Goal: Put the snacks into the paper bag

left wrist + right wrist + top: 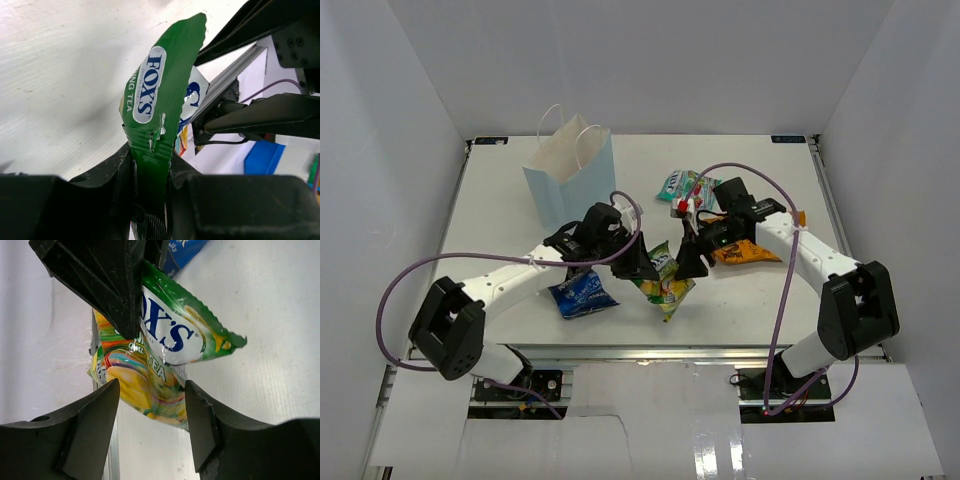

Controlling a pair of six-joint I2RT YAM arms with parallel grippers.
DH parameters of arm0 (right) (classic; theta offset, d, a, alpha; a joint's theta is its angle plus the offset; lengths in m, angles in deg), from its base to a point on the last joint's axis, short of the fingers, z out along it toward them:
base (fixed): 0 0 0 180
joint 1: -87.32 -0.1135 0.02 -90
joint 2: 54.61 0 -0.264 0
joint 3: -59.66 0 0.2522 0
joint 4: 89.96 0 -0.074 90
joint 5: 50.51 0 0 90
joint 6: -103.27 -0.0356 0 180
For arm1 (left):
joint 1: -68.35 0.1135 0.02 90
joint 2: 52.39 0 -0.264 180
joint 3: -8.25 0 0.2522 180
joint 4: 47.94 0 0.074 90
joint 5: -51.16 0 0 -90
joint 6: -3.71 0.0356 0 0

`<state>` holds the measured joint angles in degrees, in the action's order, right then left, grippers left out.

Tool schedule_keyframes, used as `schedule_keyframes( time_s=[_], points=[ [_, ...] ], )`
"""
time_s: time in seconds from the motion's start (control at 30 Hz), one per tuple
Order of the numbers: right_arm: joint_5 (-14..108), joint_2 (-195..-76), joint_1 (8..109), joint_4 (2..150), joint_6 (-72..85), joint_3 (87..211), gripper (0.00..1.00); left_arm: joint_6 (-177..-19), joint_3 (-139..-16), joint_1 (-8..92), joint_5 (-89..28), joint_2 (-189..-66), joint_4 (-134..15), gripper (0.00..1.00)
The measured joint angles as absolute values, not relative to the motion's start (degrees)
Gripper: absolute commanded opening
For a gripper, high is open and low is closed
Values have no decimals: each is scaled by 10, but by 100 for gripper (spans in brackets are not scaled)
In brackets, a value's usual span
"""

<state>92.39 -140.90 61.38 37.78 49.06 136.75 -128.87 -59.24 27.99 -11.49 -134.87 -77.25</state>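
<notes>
As the left end effector (149, 175) stands clamped on the green-yellow candy bag (162, 95), that packet hangs above the bench (495, 210), near its middle.
Right end effector (152, 415): fingers apart, packet showing between them.
Paper bag (570, 180): upright, toward far left corner.
Blue crisp bag (582, 293): flat, near edge.
</notes>
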Motion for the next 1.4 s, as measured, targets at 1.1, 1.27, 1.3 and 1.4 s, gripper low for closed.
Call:
schedule_keyframes(
  time_s=[1.1, 1.27, 1.3, 1.4],
  points=[
    [952, -1423, 706, 356, 538, 1448, 71, -976, -1339, 513, -517, -1415, -1148, 28],
    [953, -1423, 718, 354, 542, 1434, 71, -955, -1308, 525, -482, -1456, -1126, 27],
    [953, -1421, 720, 354, 542, 1431, 71, -951, -1298, 526, -475, -1459, -1122, 27],
    [954, -1419, 726, 352, 542, 1427, 71, -940, -1261, 527, -456, -1460, -1114, 29]
  ],
)
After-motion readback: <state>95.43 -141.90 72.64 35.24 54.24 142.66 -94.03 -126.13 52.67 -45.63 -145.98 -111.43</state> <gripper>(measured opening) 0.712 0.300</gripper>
